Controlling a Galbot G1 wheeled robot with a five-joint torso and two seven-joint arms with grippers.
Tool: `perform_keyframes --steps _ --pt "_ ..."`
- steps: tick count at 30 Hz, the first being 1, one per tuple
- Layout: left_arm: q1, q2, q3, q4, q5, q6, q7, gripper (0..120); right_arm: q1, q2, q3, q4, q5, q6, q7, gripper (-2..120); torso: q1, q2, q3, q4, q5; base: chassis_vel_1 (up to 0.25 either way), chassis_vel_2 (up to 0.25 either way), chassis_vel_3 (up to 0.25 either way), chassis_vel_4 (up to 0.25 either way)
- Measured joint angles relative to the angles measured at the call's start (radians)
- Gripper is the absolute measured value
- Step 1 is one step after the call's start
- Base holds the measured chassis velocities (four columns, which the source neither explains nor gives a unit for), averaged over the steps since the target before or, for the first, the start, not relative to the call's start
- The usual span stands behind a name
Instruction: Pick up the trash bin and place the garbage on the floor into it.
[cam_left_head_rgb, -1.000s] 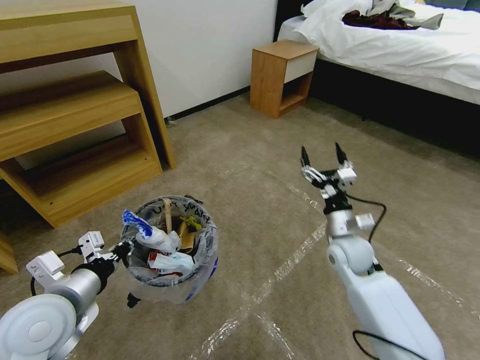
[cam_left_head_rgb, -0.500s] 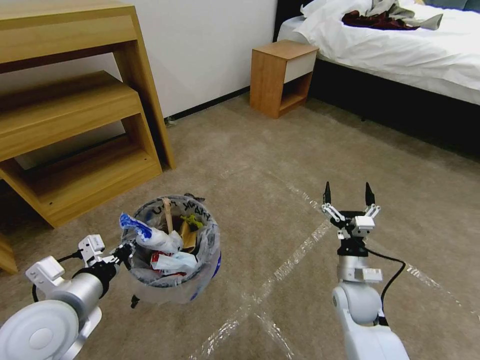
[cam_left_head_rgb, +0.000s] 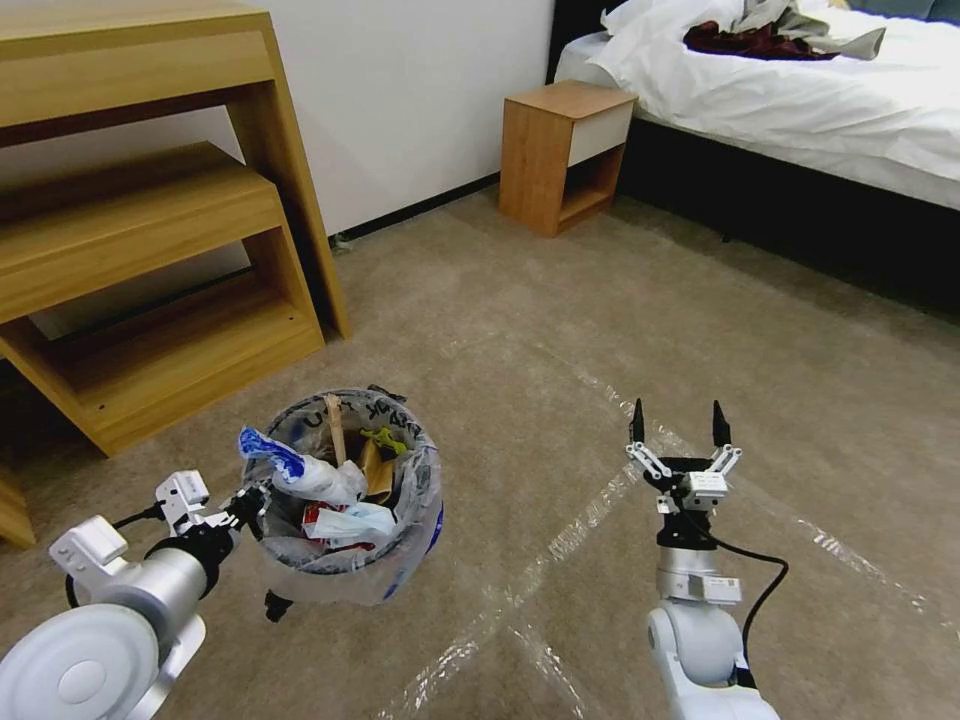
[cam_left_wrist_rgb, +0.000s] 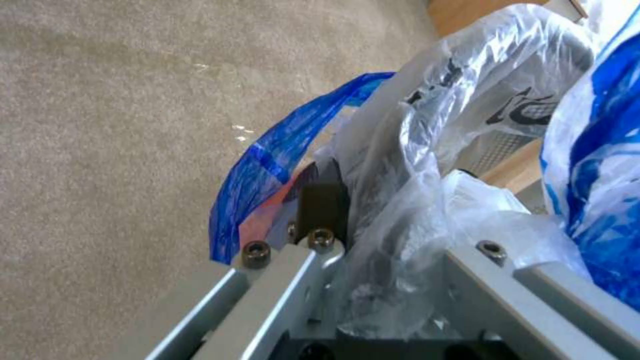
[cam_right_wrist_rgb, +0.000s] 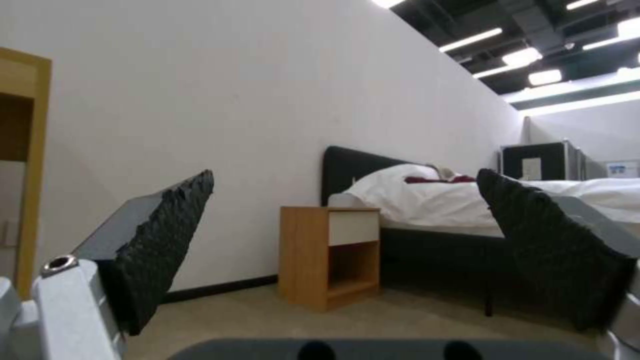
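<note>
The floor (cam_left_head_rgb: 560, 300) is a beige-grey carpet crossed by shiny tape lines (cam_left_head_rgb: 590, 515), and it runs back to a white wall (cam_left_head_rgb: 400, 100). A bed (cam_left_head_rgb: 800, 110) with white bedding stands at the far right, a wooden nightstand (cam_left_head_rgb: 560, 155) sits just beside its head, and a wooden shelf unit (cam_left_head_rgb: 140, 250) fills the left side against the wall. Between shelf unit and bed the carpet lies open, widest ahead of the right arm. The trash bin (cam_left_head_rgb: 345, 500) is at the lower left, held off the carpet near the foot of the shelf unit; its clear liner bag with black lettering is folded over the rim. The garbage (cam_left_head_rgb: 320, 480) is heaped inside it: a crumpled white-blue plastic bag, a wooden stick standing upright, brown paper and red scraps. The left gripper (cam_left_head_rgb: 245, 505) reaches in from the lower left with its arm nearly level, its jaws pinching the bin's near rim and liner, as the left wrist view shows (cam_left_wrist_rgb: 373, 220). The right gripper (cam_left_head_rgb: 678, 428) is raised over the tape lines, well apart from the bin, pointing forward and up with its jaws spread wide and nothing between them.
</note>
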Motion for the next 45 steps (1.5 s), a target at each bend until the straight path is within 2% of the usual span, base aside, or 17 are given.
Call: perform_keyframes --steps 14,45 --pt "0.0 0.011 -0.005 -0.001 -0.007 0.0 -0.001 0 0.004 0.004 0.004 -0.021 -0.016 0.022 -0.007 100 0.0 0.0 0.0 -0.0001 -0.0001 -0.048 0.047 0.045 -0.049" --pt "-0.022 0.031 -0.003 0.028 -0.013 -0.004 -0.004 0 0.033 0.014 -0.031 -0.072 -0.024 0.035 -0.013 100 0.0 0.0 0.0 -0.0001 -0.0003 -0.176 0.182 0.182 -0.185"
